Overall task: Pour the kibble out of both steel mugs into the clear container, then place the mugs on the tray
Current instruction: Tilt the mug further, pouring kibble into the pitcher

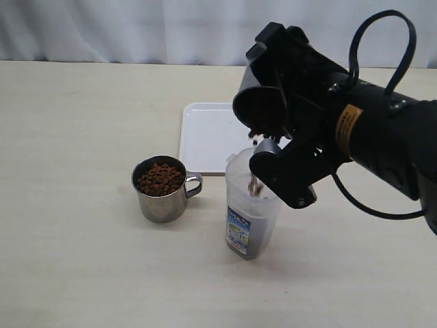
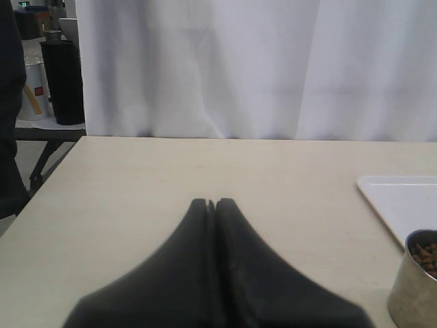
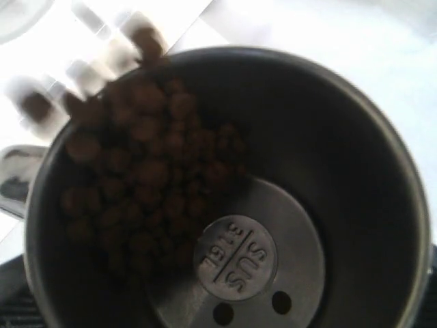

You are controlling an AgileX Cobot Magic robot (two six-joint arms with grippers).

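My right tool clamps a tilted mug spilling kibble into the jug at the full mug's three o'clock; my left tool is pressed together.

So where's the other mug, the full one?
In the exterior view the full mug stands upright left of the jug, close to the tray's nearest corner.

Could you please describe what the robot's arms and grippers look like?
The right arm is bulky and matte black, with an orange-yellow label on its casing and a thin black cable looping off it. The left gripper has two smooth black fingers tapering to rounded tips. Its arm is out of view.
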